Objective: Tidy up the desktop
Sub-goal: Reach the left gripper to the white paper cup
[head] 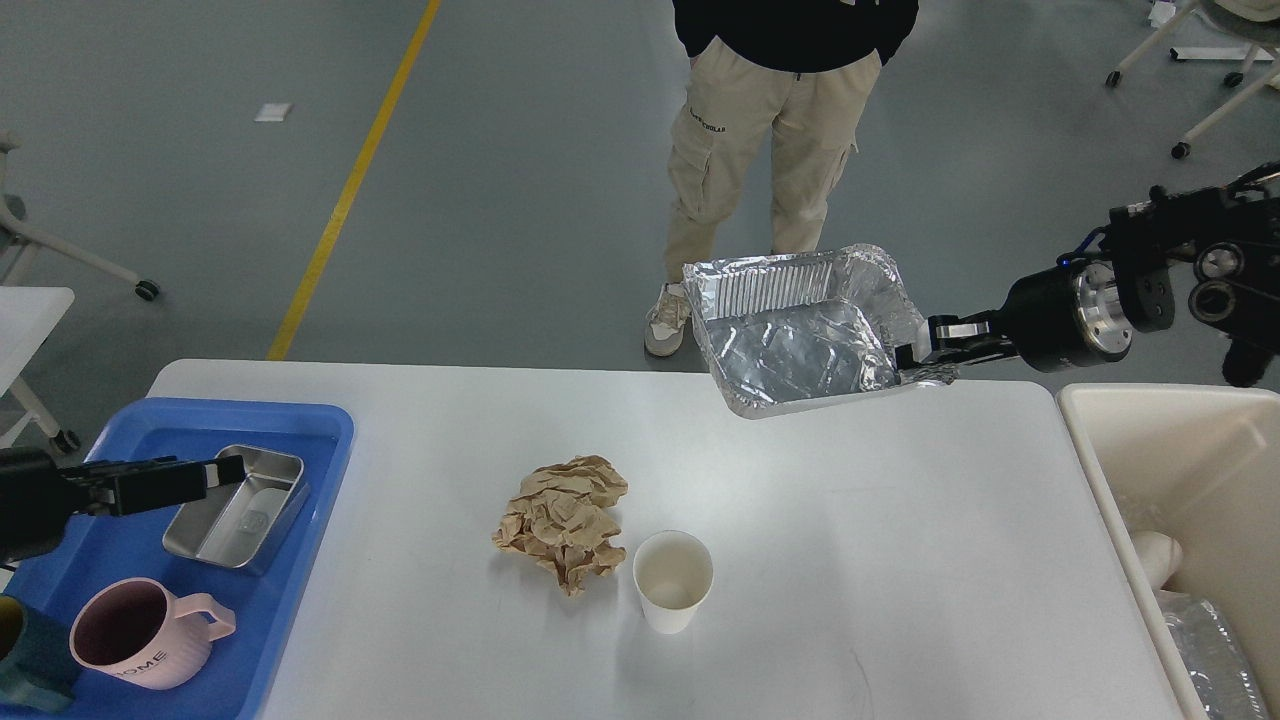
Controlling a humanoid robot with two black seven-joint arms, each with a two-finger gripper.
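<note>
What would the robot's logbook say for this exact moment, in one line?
right gripper: shut on foil tray, held above desktop | left gripper: over blue tray | on desktop: crumpled paper, paper cup

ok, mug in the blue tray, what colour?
Pale pink mug, darker inside, dark lettering on its side; head view.

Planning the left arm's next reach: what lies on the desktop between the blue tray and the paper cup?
In the head view, only the crumpled brown paper lies between the blue tray and the paper cup; the rest is bare desktop.

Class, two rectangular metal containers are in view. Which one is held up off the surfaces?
The crinkled foil tray: the right gripper pinches its rim above the desktop. The smooth steel tin rests in the blue tray.
</note>
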